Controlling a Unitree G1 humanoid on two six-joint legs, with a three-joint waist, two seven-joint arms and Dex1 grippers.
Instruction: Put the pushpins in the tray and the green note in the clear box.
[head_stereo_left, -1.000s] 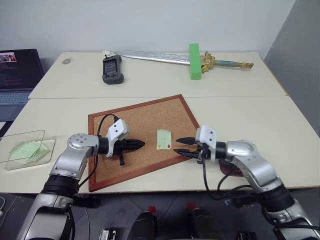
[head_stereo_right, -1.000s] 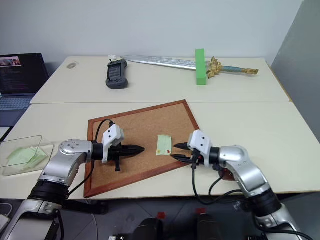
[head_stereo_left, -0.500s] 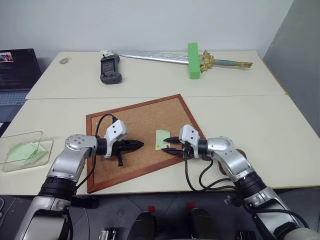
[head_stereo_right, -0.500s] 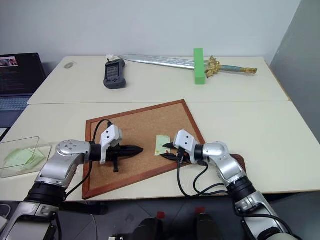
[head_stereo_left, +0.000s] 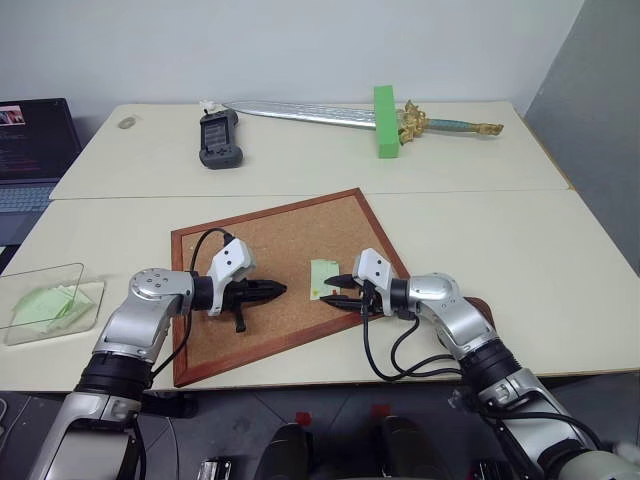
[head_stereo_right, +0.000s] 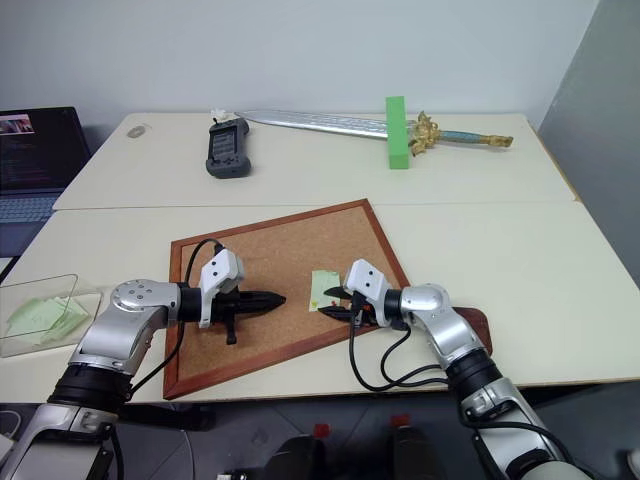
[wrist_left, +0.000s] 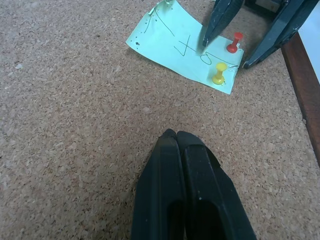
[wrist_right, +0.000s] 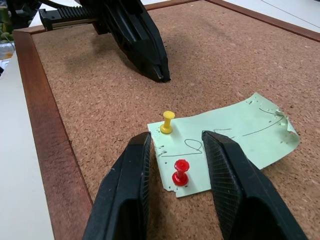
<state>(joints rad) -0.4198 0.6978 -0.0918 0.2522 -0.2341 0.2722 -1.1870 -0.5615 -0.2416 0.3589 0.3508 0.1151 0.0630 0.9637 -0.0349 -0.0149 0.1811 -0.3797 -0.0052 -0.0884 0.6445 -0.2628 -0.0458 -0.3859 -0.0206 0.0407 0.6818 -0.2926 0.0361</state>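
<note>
Right wrist view has the right gripper with its fingers parted narrowly on either side of the red pushpin, not yet pinching it; a second ago this gripper stood back at the corkboard's edge, so it has closed in and, I judge, the first pin pull is about to begin. A yellow pushpin stands just beside the red one, both stuck through the green note, which lies pinned on the cork. The left gripper hovers near the note with fingers pressed together, holding nothing. Behind the right forearm, the tray peeks out at the surface's near edge, its contents hidden. Far to the left, the clear box already holds some pale green slips.
</note>
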